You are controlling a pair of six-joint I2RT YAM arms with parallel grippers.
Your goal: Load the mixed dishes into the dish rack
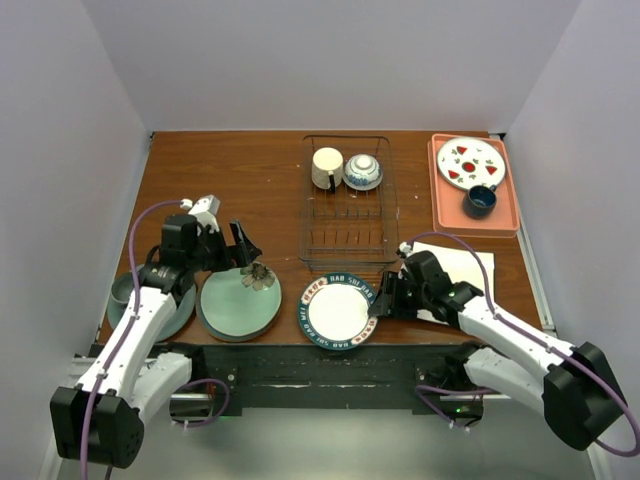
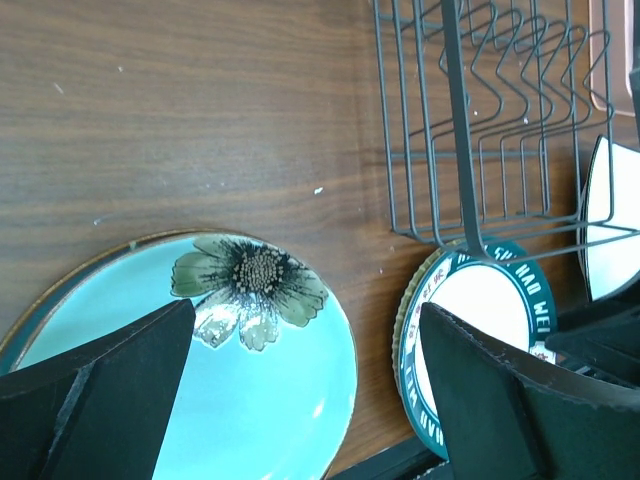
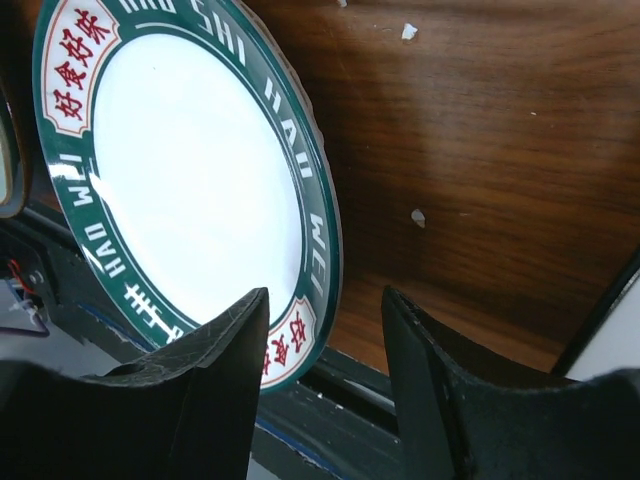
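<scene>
Your R gripper (image 3: pixel 323 305) is half open astride the right rim of the white plate with dark patterned rim (image 3: pixel 190 170), near table (image 3: pixel 500 150) edge, holding nothing. Shallow bite: plate slips.

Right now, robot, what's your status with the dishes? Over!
Left gripper open over pale green flower plate. Right gripper open at dark-rimmed white plate. Cream mug, patterned bowl in dish rack. Nothing in the way.

We see a brown wood-grain table (image 1: pixel 230 175) enclosed by plain pale walls (image 1: pixel 330 60) behind it and along both its sides, evenly lit.
</scene>
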